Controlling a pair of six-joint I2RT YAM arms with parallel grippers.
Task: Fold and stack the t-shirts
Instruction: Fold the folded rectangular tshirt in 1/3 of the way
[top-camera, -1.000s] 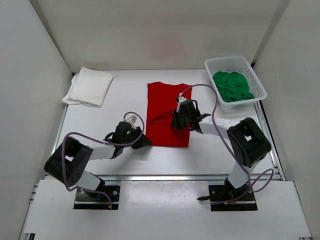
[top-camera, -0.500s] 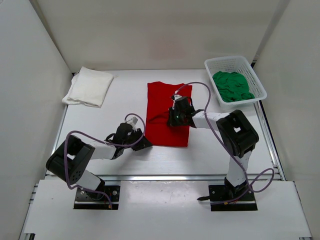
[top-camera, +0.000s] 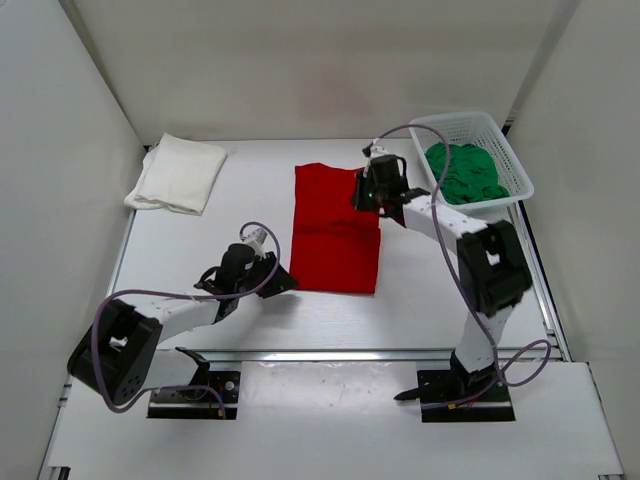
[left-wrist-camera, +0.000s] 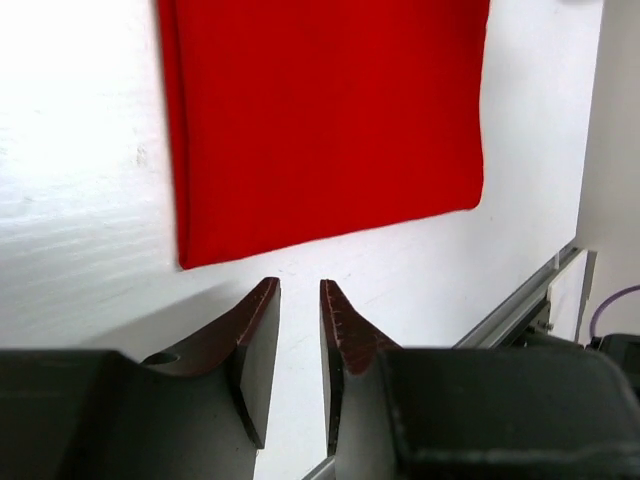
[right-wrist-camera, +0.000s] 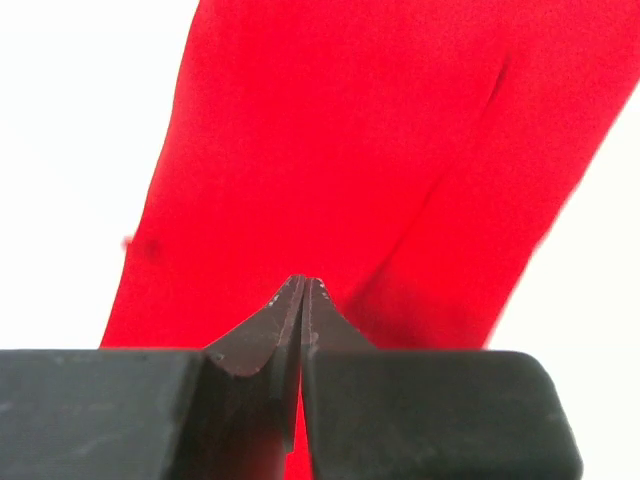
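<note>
White walls box in a smooth white surface (top-camera: 240, 210). In the middle lies the red t-shirt (top-camera: 335, 235), soft cloth folded into a flat rectangle. Far left of it is the white t-shirt (top-camera: 178, 172), folded but puffier. To its right the green t-shirt (top-camera: 465, 172) is crumpled in a plastic mesh basket (top-camera: 450, 118), so its shape is hard to read. The left claw (left-wrist-camera: 298, 285) is slightly apart and empty, at the red one's near-left corner. The right claw (right-wrist-camera: 302, 283) is pressed closed over the far-right corner; can't tell if it's pinching cloth.
</note>
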